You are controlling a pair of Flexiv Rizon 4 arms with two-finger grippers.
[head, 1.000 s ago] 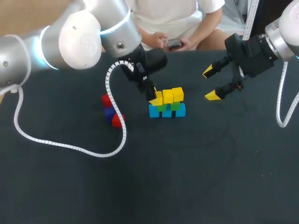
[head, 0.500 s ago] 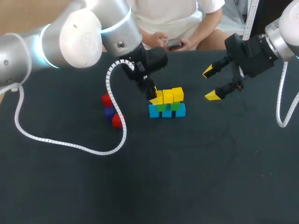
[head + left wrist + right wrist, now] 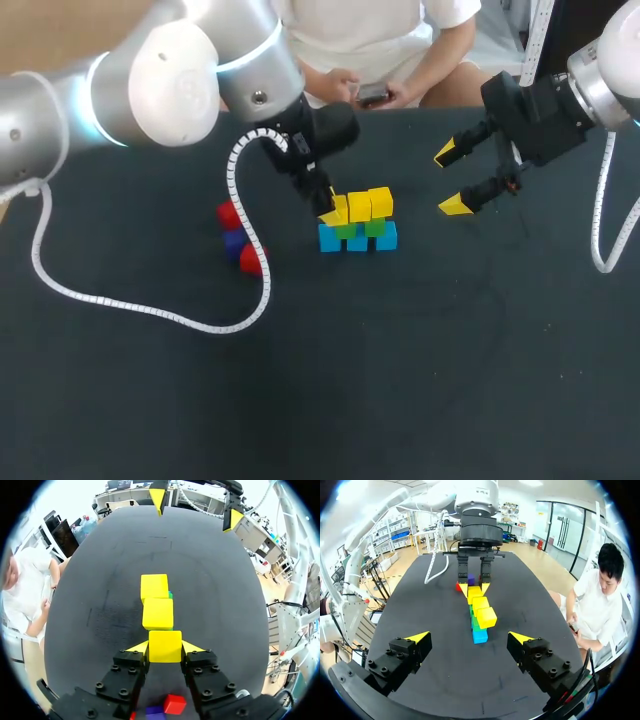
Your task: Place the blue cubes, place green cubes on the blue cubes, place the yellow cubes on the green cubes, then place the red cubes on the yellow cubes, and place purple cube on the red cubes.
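Three yellow cubes (image 3: 360, 206) top the row in the head view, and nothing has shifted over the last second. The left gripper (image 3: 328, 208) stays clamped on the end one, over the green cubes (image 3: 374, 227) and blue cubes (image 3: 357, 239). This layer looks complete, so release seems due. The red cubes (image 3: 228, 214) and purple cube (image 3: 234, 241) wait nearby. The right gripper (image 3: 450, 180) hangs spread, well apart.

Left wrist view: both fingers (image 3: 137, 648) press the cube's sides, and the row's long axis runs straight ahead.

Right wrist view: the row points back at the left gripper.

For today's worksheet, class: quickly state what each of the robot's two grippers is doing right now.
Left gripper: closed on a yellow cube.
Right gripper: open, holding nothing.
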